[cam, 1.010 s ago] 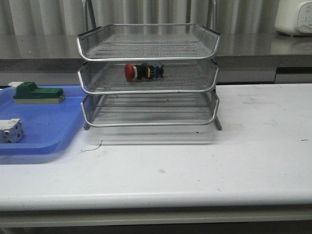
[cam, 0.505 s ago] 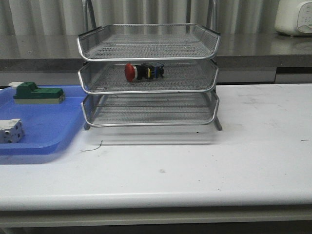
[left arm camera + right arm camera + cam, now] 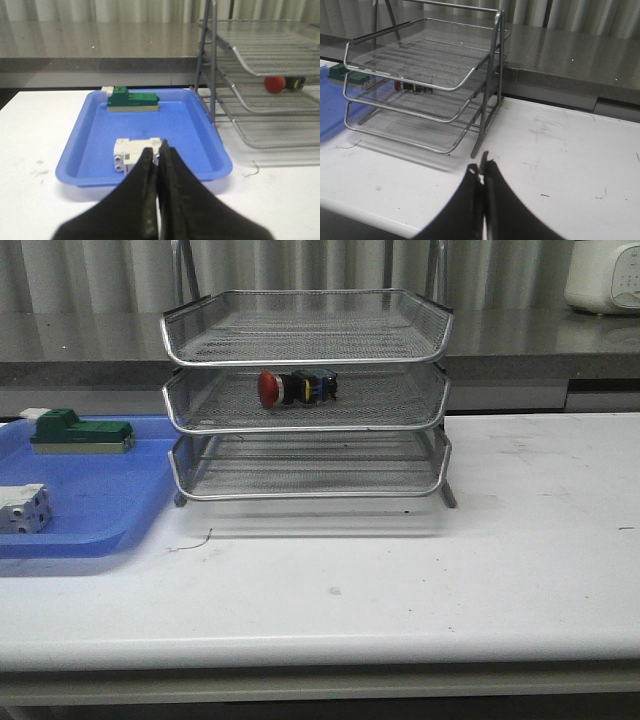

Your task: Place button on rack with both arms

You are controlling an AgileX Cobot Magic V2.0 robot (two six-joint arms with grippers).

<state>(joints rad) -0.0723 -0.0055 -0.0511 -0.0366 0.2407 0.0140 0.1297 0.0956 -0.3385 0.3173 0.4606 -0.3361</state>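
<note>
Both grippers, left (image 3: pixel 157 150) and right (image 3: pixel 482 172), are clenched on nothing, away from the rack (image 3: pixel 305 355). The button (image 3: pixel 295 388) lies on its side in the middle tier, red cap toward the blue tray (image 3: pixel 100 530). I judge the placing done; the arms should keep clear of the rack.

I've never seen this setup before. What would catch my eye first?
The three-tier wire-mesh rack at the table's centre back, with the red-capped button lying on its side on the middle tier. To its left, a blue tray holds a green block and a white cube.
</note>
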